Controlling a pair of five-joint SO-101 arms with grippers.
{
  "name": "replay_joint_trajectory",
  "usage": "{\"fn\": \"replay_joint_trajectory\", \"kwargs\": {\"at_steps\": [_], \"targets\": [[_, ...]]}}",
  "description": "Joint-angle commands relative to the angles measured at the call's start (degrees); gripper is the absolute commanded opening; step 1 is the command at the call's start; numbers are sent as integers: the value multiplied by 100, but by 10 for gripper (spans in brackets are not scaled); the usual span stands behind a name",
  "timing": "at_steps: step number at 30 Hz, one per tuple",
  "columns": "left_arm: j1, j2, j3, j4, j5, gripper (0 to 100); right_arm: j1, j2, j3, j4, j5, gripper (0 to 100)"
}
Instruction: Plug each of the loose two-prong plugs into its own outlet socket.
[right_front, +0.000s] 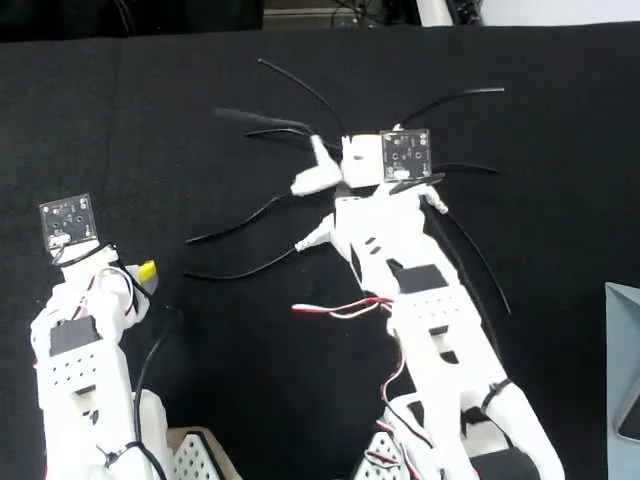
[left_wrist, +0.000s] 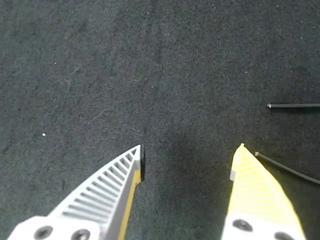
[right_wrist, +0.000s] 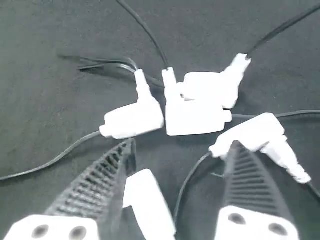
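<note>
Black cloth covers the table. 2 white arms rest on it: the right arm stretches to the middle, and the left arm sits well apart at the near side. The right gripper hangs spread wide and holds nothing, just above a cluster of white plugs and sockets lying pressed together mid-table. The left gripper is also spread, over bare cloth. Thin black cables fan outward from the cluster.

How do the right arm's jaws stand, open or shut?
Open. On the right gripper the jaws stand wide apart, near the white plastic plugs.
</note>
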Motion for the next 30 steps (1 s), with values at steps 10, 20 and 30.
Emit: {"fn": "replay_joint_trajectory", "kwargs": {"at_steps": [10, 20, 30], "targets": [[110, -1398, -22, 431, 88, 22, 431, -2914, 743, 958, 712, 18], [1710, -4440, 13, 2251, 88, 29, 413, -5385, 2088, 2031, 738, 18], [1921, -4642, 901, 2330, 53, 33, 431, -7160, 3240, 3323, 703, 18]]}}
